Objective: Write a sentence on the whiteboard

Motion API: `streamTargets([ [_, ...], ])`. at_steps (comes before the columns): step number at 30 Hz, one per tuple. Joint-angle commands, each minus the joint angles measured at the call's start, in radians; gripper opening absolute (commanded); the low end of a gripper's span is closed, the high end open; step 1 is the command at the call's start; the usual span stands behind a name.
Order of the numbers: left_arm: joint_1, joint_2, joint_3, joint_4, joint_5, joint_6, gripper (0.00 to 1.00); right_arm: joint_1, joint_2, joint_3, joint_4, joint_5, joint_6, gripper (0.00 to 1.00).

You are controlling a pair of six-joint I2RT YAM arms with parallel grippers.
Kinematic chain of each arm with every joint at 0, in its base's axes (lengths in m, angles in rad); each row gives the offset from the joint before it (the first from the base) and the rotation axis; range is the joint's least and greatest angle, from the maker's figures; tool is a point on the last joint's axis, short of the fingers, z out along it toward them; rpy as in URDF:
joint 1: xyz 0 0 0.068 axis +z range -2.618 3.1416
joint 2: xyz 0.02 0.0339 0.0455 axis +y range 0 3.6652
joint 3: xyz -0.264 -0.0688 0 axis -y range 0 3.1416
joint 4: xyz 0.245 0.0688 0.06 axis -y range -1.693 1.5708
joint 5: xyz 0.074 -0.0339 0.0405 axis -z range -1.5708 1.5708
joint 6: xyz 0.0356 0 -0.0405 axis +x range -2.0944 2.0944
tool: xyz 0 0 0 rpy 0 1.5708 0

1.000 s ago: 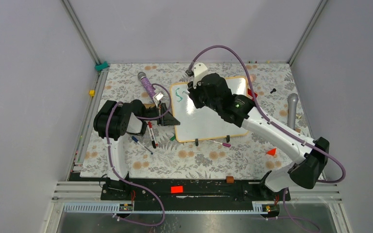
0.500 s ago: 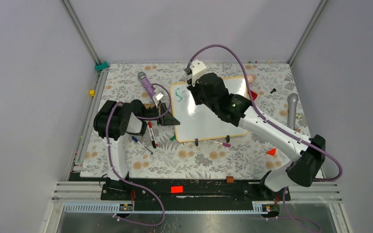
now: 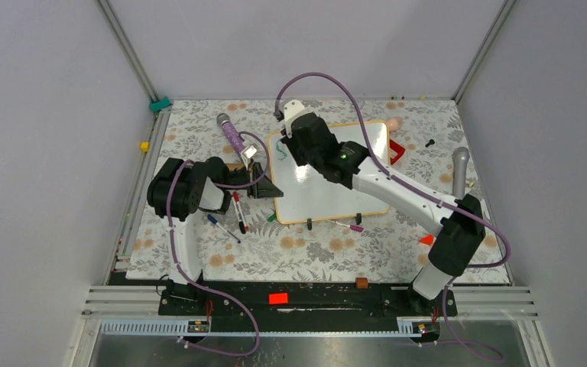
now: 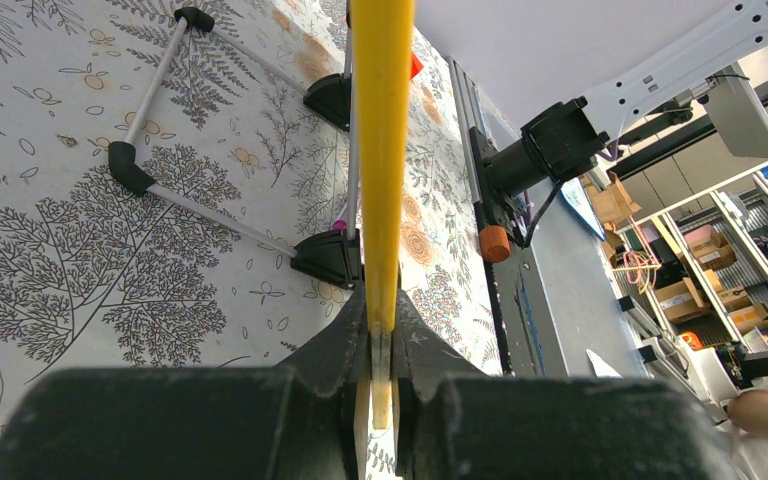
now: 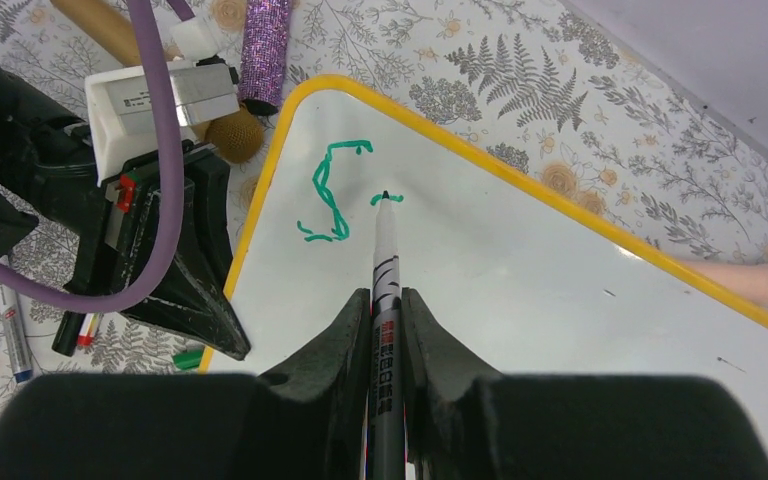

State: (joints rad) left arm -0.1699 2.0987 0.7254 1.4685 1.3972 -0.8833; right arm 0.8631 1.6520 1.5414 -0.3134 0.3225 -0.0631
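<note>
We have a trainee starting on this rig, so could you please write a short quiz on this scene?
1. True or false: the left tool is shut on the frame of the whiteboard.
2. What colour is the writing? A red, B green, C blue.
3. Fill in: the right tool holds a ____.
Key: 1 true; 2 B; 3 marker.

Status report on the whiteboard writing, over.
Left claw shut on whiteboard frame. Right claw shut on marker, tip at a small green stroke beside the green S. Nothing on the board blocking it.
</note>
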Motion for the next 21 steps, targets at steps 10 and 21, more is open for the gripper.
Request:
streamTargets([
  [10, 0.012, 0.021, 0.009, 0.01, 0.04, -0.022, 0.0, 0.006, 0.07, 0.126, -0.026, 0.069, -0.026, 0.0],
  [21, 0.013, 0.02, 0.006, 0.01, 0.036, -0.016, 0.0, -0.001, 0.106, 0.137, -0.029, 0.061, -0.025, 0.0],
])
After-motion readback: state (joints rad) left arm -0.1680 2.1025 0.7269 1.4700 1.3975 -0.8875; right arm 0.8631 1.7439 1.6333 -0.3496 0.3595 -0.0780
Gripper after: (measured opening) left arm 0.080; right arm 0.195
